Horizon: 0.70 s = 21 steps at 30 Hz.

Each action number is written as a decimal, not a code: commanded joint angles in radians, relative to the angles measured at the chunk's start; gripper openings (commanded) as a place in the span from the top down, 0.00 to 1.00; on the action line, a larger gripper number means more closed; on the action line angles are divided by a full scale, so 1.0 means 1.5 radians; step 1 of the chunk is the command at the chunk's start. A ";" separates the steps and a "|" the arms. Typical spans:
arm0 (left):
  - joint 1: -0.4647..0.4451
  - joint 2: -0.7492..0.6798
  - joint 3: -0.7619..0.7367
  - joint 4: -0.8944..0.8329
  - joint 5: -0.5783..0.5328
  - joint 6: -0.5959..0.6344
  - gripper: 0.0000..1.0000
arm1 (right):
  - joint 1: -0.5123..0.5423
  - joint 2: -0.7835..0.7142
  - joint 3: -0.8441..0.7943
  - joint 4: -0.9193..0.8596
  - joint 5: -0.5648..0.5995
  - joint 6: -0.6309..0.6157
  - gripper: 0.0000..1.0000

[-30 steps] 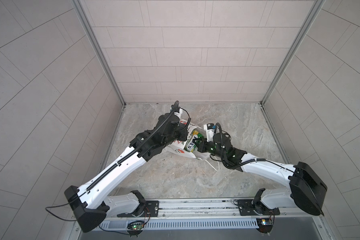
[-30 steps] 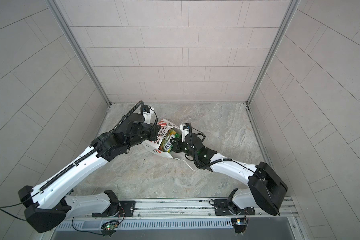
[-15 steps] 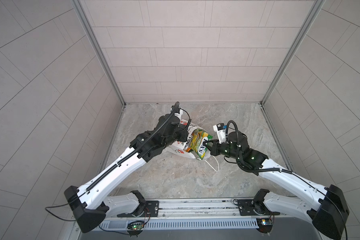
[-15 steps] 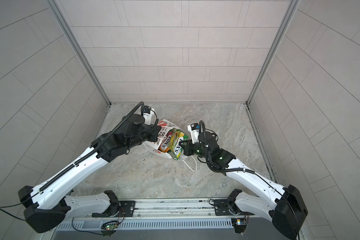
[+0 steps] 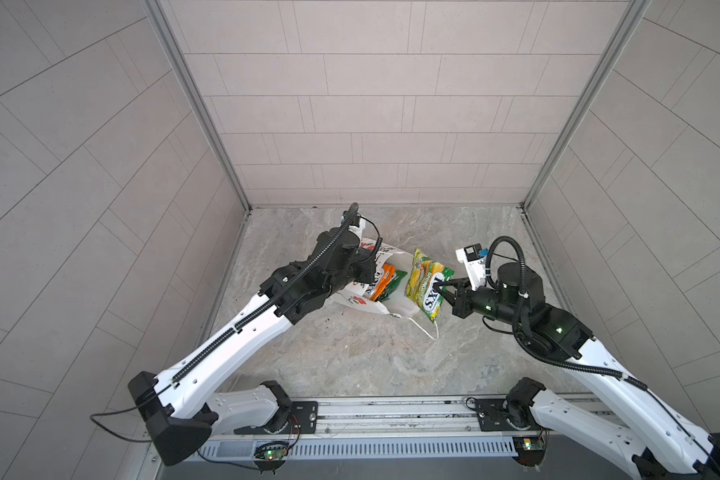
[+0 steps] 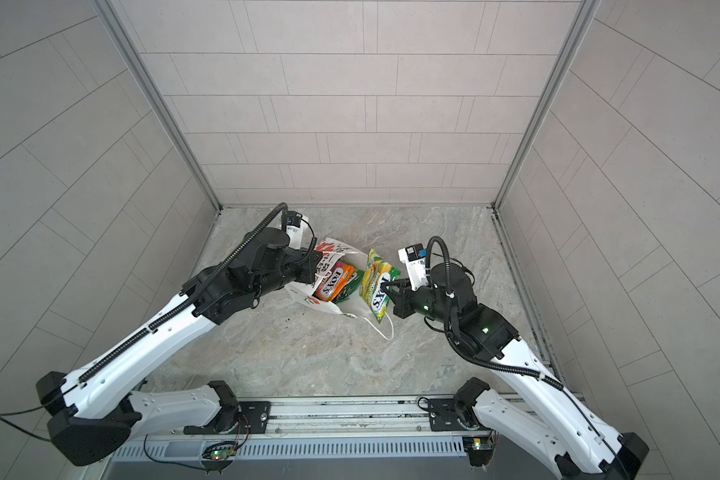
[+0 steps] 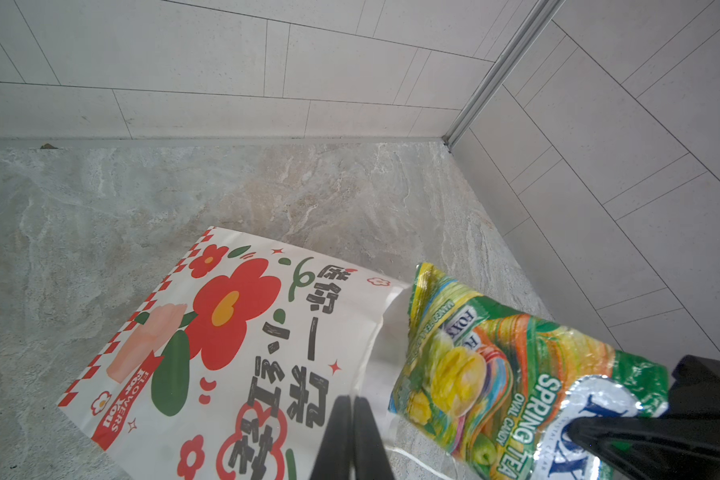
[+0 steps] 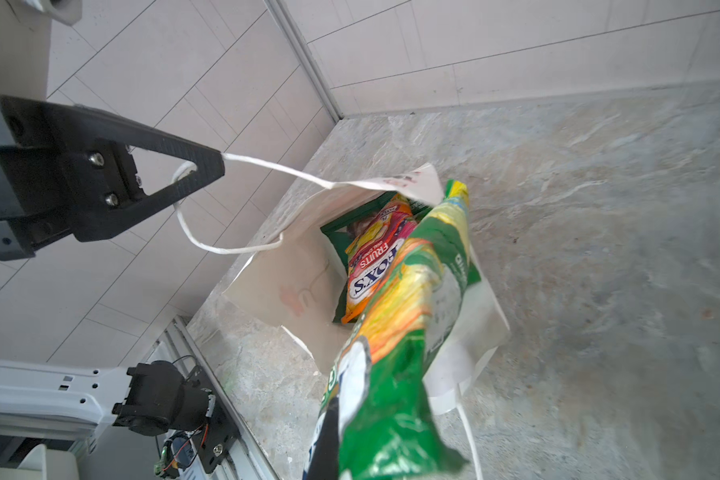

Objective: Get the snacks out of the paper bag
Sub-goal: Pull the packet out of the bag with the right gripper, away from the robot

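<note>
The white paper bag [image 5: 400, 301] [image 6: 350, 307] with red flowers [image 7: 233, 307] lies tilted on the floor, mouth toward the right arm. My left gripper [image 6: 316, 270] [image 7: 352, 415] is shut on its upper cord handle [image 8: 267, 166], holding the mouth up and open. My right gripper [image 5: 443, 286] [image 6: 393, 286] [image 8: 329, 440] is shut on a yellow-green FOX'S packet [image 5: 427, 286] [image 7: 495, 365] [image 8: 400, 332], which hangs just outside the mouth. Inside lie an orange-pink packet [image 6: 333, 282] [image 8: 375, 257] and a dark green bag [image 8: 337, 237].
The bag's other cord handle [image 5: 429, 328] trails on the marble floor in front of the mouth. Tiled walls close in the floor at the back and both sides. The arms' base rail [image 5: 391, 415] runs along the front edge.
My right gripper has drawn back to the right, pulling the yellow-green packet out of the bag's mouth. The left gripper has stayed put on the handle.
</note>
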 commanded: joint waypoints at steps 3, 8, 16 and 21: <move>-0.002 -0.017 -0.008 0.007 -0.005 0.010 1.00 | -0.042 -0.040 0.043 -0.061 0.028 -0.045 1.00; -0.001 -0.020 -0.010 0.007 0.003 0.011 1.00 | -0.074 -0.056 0.057 -0.091 0.065 -0.049 1.00; -0.002 -0.024 -0.010 0.010 0.030 0.008 1.00 | -0.196 0.035 0.056 -0.064 0.020 -0.068 1.00; -0.002 -0.026 -0.011 0.017 0.036 0.001 1.00 | -0.273 0.151 0.050 0.027 -0.059 -0.067 1.00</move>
